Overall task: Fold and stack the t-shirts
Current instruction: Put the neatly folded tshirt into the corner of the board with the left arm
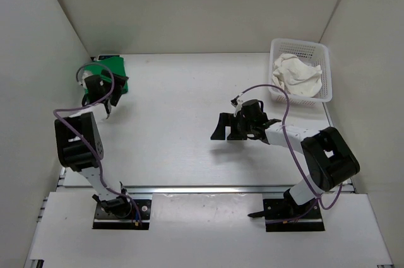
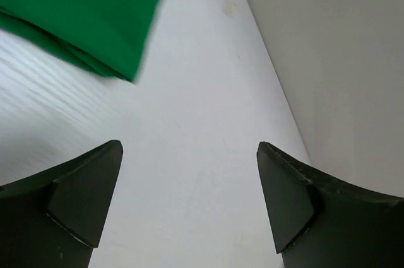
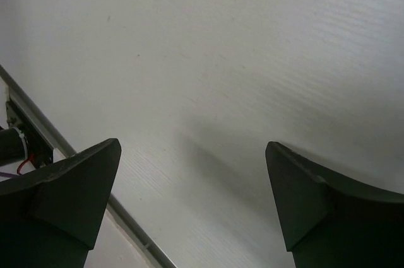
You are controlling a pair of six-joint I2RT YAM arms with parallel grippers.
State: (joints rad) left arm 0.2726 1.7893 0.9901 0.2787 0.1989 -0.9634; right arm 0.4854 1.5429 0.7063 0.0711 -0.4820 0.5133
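A bright green t-shirt [image 1: 111, 68], folded into a small square, lies in the far left corner of the table; one corner of it [image 2: 82, 16] fills the upper left of the left wrist view. My left gripper [image 1: 105, 99] [image 2: 188, 148] hovers just beside that shirt, open, with only bare table between its fingers. An off-white t-shirt [image 1: 295, 74] sits crumpled in the white mesh basket [image 1: 300, 45] at the far right. Near the middle of the table, right of centre, my right gripper [image 1: 226, 127] [image 3: 192, 145] stands open and holds nothing.
White walls enclose the table on the left, back and right; one wall [image 2: 341, 60] runs close along the left gripper. A metal rail [image 3: 129, 222] marks the table's near edge, where both arm bases are bolted.
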